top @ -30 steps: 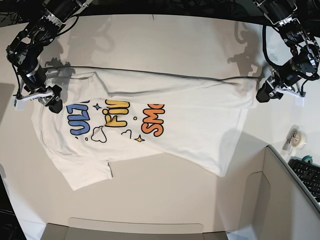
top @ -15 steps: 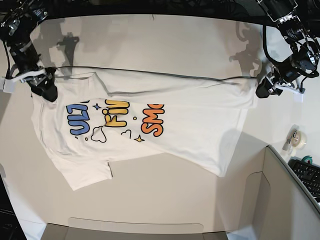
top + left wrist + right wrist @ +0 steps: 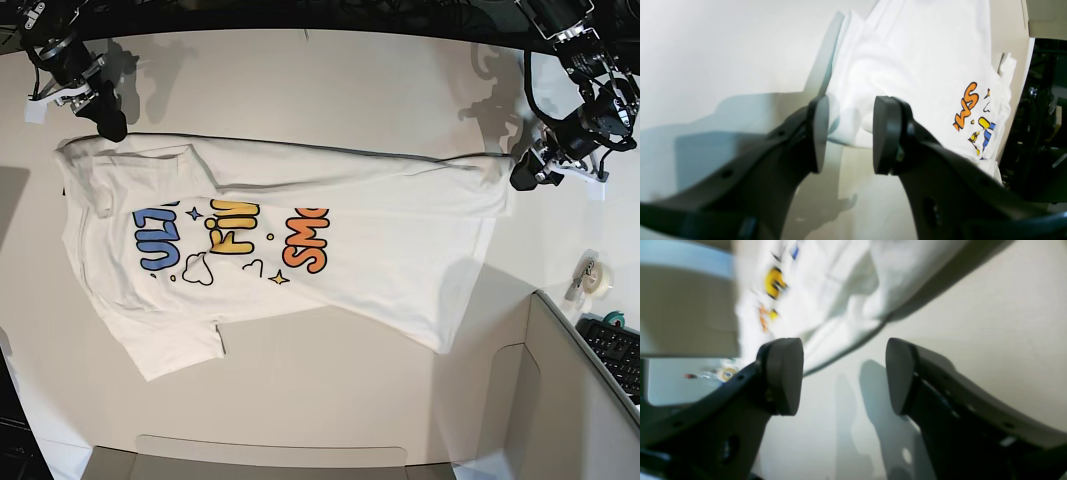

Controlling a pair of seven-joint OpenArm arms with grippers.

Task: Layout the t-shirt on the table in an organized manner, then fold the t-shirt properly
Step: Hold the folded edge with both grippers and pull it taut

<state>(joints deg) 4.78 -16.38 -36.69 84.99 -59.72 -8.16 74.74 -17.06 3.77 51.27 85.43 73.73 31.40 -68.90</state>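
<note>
- Base view has the t-shirt [image 3: 300, 240] spread sideways across the white surface [image 3: 330, 80], print up, its top edge folded over in a long straight line.
- Left gripper [image 3: 848, 133] sits at the shirt's corner on the right of this view; the left wrist view shows a bunched bit of white cloth lying in the gap between the jaws, which stand partly apart. Whether they actually pinch it, I cannot tell.
- Right gripper [image 3: 843, 376] hangs above bare surface just off the shirt's other end, jaws spread wide, nothing between them; the cloth edge lies just beyond the tips.
- Only the base view gives the whole print: blue, yellow and orange bubble letters with hearts and stars. Orange reads "SM", yellow roughly "FIN", the rest folded under.
- Left wrist view catches just the orange letters and scraps of yellow and blue.
- Right wrist view is blurred; yellow, orange and blue blobs only.
- Off to the side, a tape roll [image 3: 596, 276] and a keyboard [image 3: 618, 350].
</note>
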